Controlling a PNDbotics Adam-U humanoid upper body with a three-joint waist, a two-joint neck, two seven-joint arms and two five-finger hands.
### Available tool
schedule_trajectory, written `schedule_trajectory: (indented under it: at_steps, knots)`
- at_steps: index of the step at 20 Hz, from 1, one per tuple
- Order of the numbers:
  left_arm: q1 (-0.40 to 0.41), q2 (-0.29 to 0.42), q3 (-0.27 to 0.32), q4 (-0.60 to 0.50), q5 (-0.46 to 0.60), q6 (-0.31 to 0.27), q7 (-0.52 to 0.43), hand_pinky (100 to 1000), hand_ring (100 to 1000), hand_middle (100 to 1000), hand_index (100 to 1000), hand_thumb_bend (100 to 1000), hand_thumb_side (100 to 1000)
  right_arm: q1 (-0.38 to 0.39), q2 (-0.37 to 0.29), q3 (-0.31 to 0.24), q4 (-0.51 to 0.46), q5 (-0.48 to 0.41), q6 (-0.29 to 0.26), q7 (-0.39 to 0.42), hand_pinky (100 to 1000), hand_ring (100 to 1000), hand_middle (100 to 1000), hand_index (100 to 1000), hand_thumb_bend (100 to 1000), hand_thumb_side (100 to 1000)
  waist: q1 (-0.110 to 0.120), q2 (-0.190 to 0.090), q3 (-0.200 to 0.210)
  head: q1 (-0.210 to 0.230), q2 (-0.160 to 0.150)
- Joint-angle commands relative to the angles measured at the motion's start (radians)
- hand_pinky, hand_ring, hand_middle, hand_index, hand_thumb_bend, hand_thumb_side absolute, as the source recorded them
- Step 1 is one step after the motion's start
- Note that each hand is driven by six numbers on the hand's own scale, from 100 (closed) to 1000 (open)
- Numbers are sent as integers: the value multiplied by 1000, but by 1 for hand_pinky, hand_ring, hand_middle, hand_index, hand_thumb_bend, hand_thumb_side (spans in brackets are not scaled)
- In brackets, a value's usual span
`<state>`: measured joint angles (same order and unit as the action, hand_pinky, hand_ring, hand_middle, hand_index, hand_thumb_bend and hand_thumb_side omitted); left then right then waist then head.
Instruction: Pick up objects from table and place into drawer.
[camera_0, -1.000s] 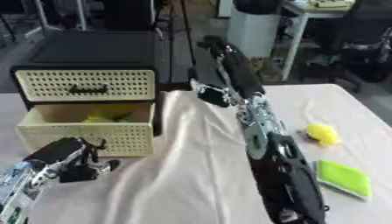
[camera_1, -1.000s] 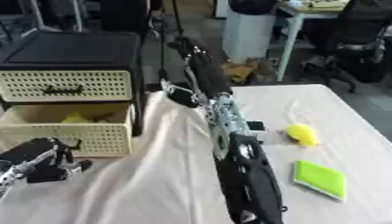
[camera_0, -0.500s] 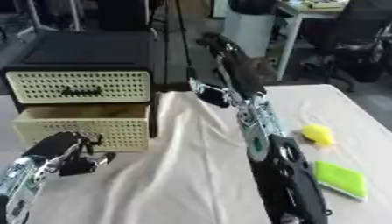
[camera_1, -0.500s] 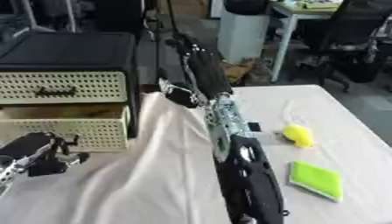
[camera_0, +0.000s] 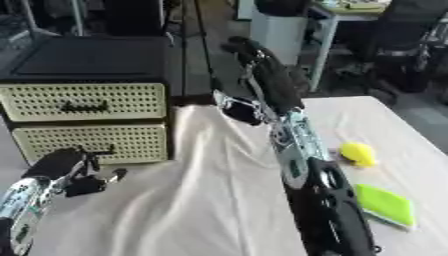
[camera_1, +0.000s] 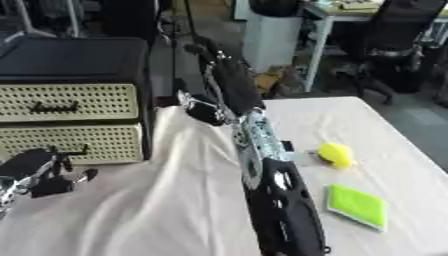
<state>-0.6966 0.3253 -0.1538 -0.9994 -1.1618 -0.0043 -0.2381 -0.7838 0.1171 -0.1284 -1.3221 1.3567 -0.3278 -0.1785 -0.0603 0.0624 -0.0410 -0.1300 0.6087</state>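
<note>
left robot hand (camera_0: 66, 167) curled by shut drawer (camera_0: 92, 142), yellow object (camera_0: 359, 153) on table (camera_0: 210, 200)

A black cabinet with two cream perforated drawer fronts (camera_0: 87, 122) is seen at the table's far left, both drawers shut flush. A small rounded yellow object (camera_0: 358, 153) lies on the white cloth toward the right, and a flat lime-green rectangular pad (camera_0: 385, 204) lies nearer, close to it.

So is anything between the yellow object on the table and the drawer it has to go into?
Yes. The lower drawer is shut, and the robot's right arm stretches across the table between it and the yellow object. The left hand sits before the drawer front.
</note>
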Motion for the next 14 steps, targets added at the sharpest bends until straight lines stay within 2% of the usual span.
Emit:
schedule_trajectory:
  at_steps: [1, 6, 9, 12, 14]
  knots:
    - [-32, 16, 25, 12, -2, 10, 28, 378, 407, 457, 660, 515, 1000, -28, -2, 9, -29, -7, -3, -1, 844, 872, 856, 861, 230, 353, 4, -9, -5, 3, -14]
    - [-42, 19, 39, 15, 22, 20, 66, 357, 399, 452, 656, 502, 1000, -25, 1, 13, -29, -7, -4, 1, 845, 873, 859, 860, 228, 354, 2, -7, -12, 5, -21]
    - [-31, 27, 48, -26, 70, 17, 80, 333, 378, 425, 643, 492, 1000, -21, -3, 11, -29, -10, -4, 1, 845, 872, 859, 860, 225, 357, 2, -8, -9, 4, -23]
    - [9, 56, 52, -145, 142, 11, 66, 305, 359, 404, 629, 481, 1000, -16, -20, 8, -31, -16, -3, 1, 844, 870, 860, 860, 220, 359, 4, -11, -1, 0, -25]
    - [54, 83, 54, -268, 198, 8, 47, 295, 356, 401, 626, 482, 1000, -10, -36, 4, -33, -21, 0, -1, 845, 871, 860, 859, 218, 360, 6, -15, 7, -7, -22]
